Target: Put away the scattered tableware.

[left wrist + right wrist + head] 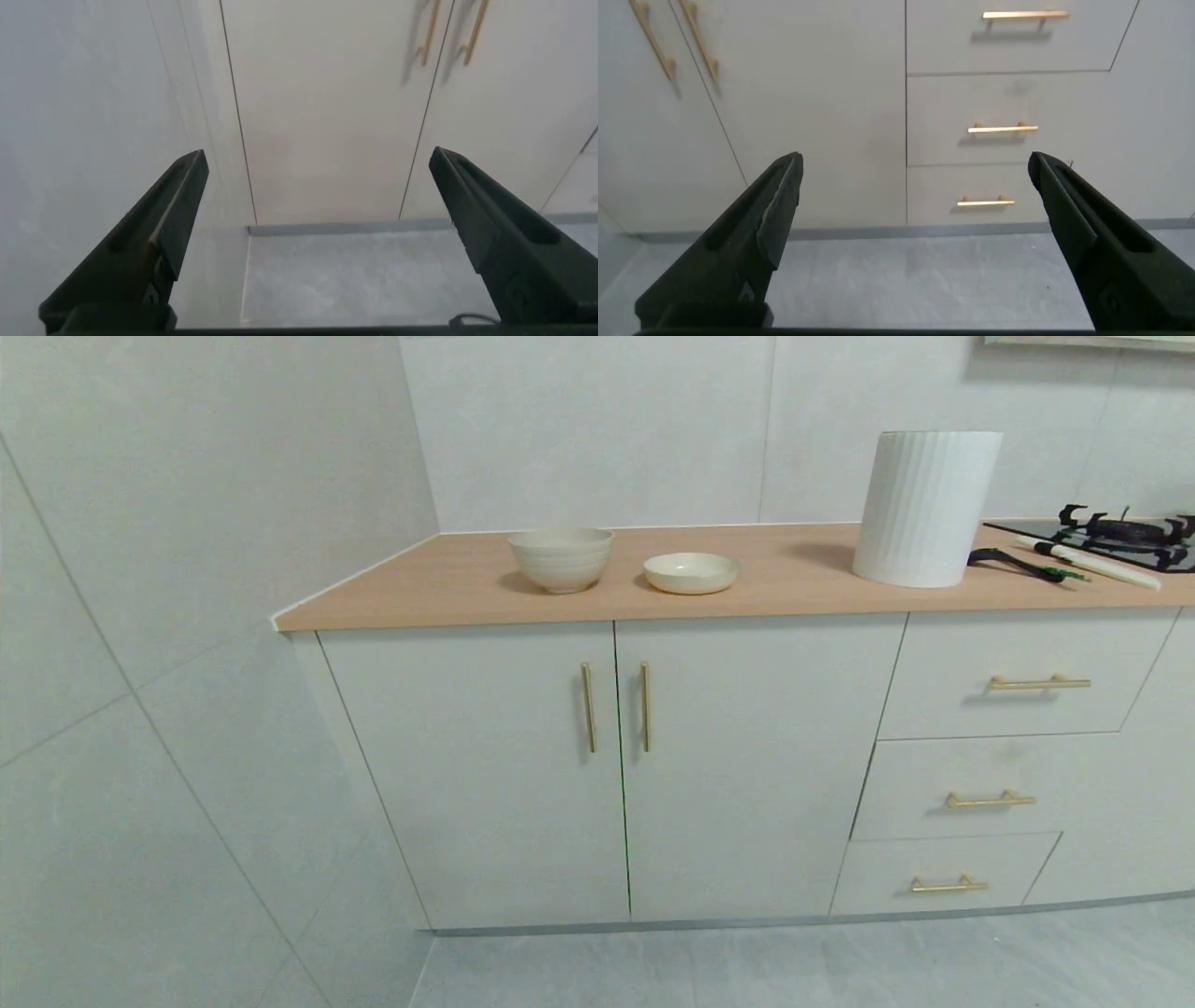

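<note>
Bowl beside shallow dish, upper centre.
Left gripper and right gripper spread wide, empty; perhaps a knife upper right.

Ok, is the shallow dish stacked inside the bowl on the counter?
No, the shallow dish sits directly on the counter beside the bowl, with a gap of bare wood between them.

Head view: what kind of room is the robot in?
Probably a kitchen: a wooden countertop over cabinets, a bowl and a shallow dish on it, and a gas hob at its right end.
</note>
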